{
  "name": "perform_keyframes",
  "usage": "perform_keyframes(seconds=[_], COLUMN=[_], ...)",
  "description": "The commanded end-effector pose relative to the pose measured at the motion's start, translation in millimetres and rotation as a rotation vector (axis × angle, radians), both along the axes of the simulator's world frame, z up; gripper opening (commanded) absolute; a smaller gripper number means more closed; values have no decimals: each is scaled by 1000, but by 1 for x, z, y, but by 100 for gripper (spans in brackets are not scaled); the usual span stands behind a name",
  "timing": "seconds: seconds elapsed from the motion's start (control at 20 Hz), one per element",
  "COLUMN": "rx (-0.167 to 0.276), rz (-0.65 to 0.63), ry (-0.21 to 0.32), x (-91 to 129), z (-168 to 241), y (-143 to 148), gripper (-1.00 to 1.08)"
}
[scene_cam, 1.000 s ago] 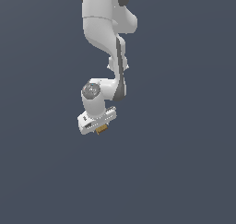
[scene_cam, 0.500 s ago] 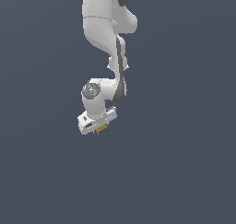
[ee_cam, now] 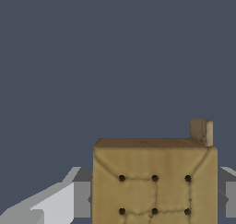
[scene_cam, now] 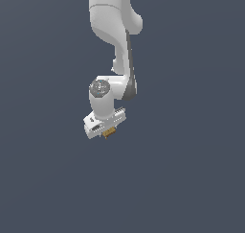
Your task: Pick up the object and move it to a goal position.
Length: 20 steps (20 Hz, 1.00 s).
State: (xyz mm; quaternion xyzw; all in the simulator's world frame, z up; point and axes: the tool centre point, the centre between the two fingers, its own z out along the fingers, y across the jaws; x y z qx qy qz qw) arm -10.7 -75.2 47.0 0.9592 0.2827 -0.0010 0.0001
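The object is a small tan-brown cube (scene_cam: 109, 132) held under the white gripper (scene_cam: 108, 131) at the end of the arm, which reaches down from the top of the exterior view. Only a sliver of the cube shows there, below the hand. In the wrist view the cube (ee_cam: 154, 181) fills the lower middle, with several dark dots on its face and a small tab at one corner. Grey fingers (ee_cam: 80, 197) press on both of its sides. The gripper is shut on the cube, off the ground.
A plain dark grey-blue surface (scene_cam: 191, 179) fills the background in both views. The white arm (scene_cam: 112, 30) hangs down from above. No other objects or goal marker show.
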Motion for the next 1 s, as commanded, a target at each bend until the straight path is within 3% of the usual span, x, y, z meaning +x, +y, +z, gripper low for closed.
perform_keyframes(seconds=[0.0, 0.5, 0.95], rx=[0, 0, 1], rz=[1, 2, 1], ry=[-2, -2, -2], x=[5, 24, 31], z=[19, 95, 115], y=[13, 64, 77], gripper=[-100, -100, -100])
